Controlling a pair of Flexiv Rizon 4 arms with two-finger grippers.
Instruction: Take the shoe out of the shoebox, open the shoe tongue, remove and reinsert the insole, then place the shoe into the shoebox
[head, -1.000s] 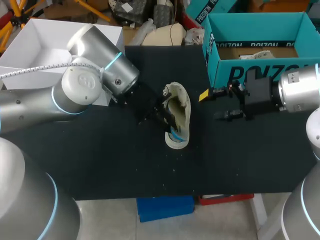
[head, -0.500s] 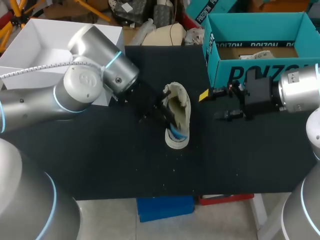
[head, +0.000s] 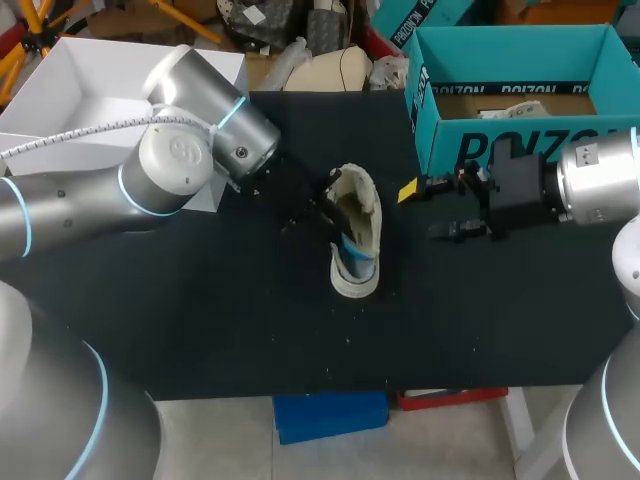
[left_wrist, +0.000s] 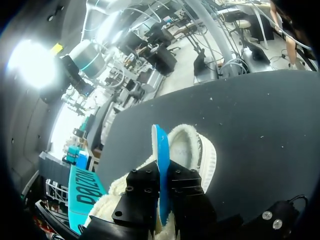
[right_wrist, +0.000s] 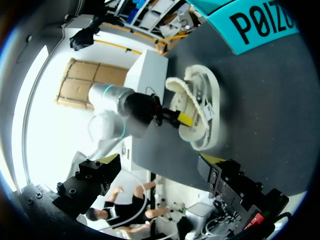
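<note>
In the head view, a pale fleece-lined shoe (head: 355, 240) is seen on the black table (head: 200, 320) in the middle of the frame, already out of the teal shoebox (head: 520, 150) at the upper right. The left gripper (head: 328, 215) is placed at its opening, apparently so that the blue insole (head: 355, 262) can be pushed back in.

In the left wrist view, the insole is pinched on edge between the fingers, partly out of the shoe.

In the right wrist view, the right gripper (right_wrist: 160, 160) is spread wide and empty, well apart from the shoe, probably held ready.
</note>
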